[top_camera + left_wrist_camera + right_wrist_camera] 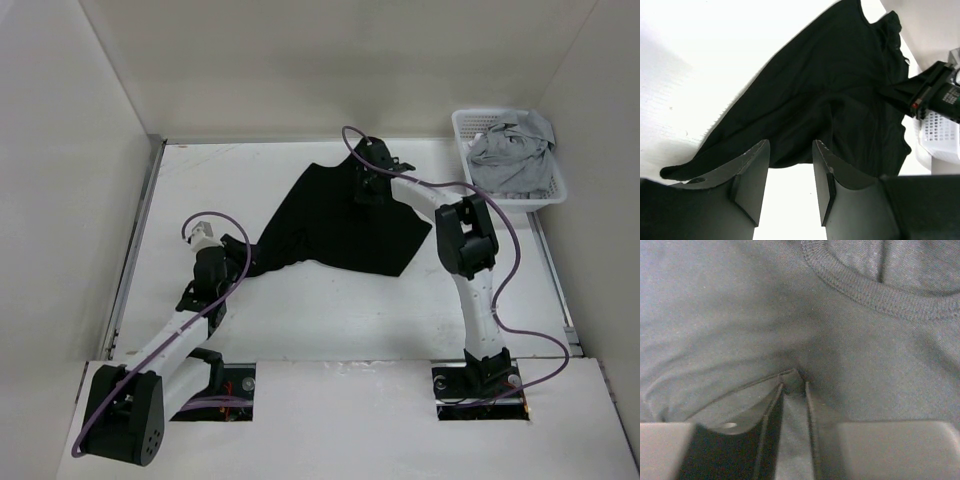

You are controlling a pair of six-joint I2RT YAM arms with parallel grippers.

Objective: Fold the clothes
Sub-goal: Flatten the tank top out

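The black clothes (330,220) lie spread and rumpled across the middle and far part of the white table, one corner trailing toward the left arm. My right gripper (365,190) presses down on the far part of the clothes. In the right wrist view its jaws (794,382) stand close together with a fold of the clothes (740,315) pinched between them, just below the ribbed collar (865,292). My left gripper (790,150) is open over bare table, its fingertips just over the near hem of the clothes (830,90). It holds nothing.
A white plastic basket (462,125) with a light grey garment (510,150) in it stands at the far right corner. White walls close the table on the left, back and right. Purple cables loop off both arms.
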